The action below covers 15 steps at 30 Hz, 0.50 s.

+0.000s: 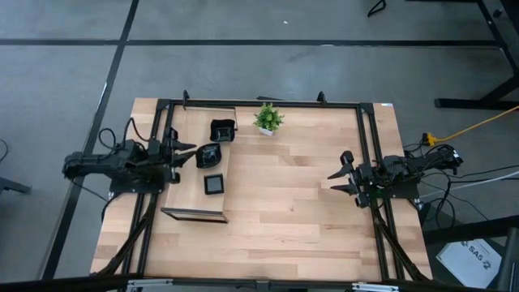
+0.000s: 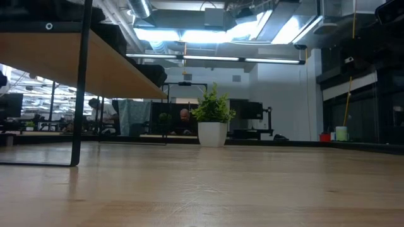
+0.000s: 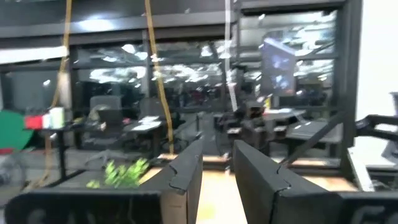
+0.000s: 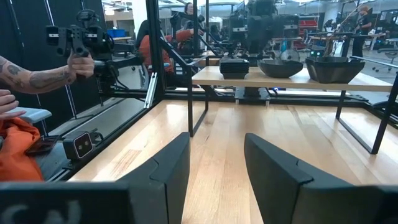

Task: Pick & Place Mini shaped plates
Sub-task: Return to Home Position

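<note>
On shelf (image 1: 195, 195) we count 3 black plate stacks (image 1: 209, 155); none left on surface (image 1: 300, 203), so task approx done. Left pincer (image 1: 188, 154), right pincer (image 1: 334, 182) apart, empty.

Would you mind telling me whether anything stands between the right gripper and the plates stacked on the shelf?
Nothing visible does. Bare table lies between the right gripper and the three stacks of black plates on the shelf. The potted plant stands off that line, nearer the far edge.
</note>
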### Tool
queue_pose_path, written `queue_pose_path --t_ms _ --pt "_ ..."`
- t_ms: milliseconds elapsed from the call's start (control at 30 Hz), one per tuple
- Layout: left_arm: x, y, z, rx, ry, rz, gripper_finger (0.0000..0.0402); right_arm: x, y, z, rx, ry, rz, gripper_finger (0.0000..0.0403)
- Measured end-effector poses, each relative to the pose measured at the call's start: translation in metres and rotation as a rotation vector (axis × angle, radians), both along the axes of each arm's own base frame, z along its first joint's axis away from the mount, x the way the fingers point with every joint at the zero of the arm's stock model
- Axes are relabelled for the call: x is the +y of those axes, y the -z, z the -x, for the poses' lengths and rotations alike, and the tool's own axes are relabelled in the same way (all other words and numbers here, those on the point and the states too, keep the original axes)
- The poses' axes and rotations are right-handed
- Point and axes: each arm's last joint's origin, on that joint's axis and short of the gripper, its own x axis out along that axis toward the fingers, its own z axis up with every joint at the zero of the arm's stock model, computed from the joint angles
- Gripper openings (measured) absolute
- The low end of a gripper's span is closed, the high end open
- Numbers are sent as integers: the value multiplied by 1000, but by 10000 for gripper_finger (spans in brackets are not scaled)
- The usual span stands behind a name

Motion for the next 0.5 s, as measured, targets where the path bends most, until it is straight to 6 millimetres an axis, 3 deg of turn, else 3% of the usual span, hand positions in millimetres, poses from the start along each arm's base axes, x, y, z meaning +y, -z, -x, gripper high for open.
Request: queue_pose_path --t_ms 367,500 --pt "21 10 1 71 -255 20 86 0 0 0 0 0 0 152" --pt "26 20 0 148 -275 59 86 0 0 0 0 0 0 152"
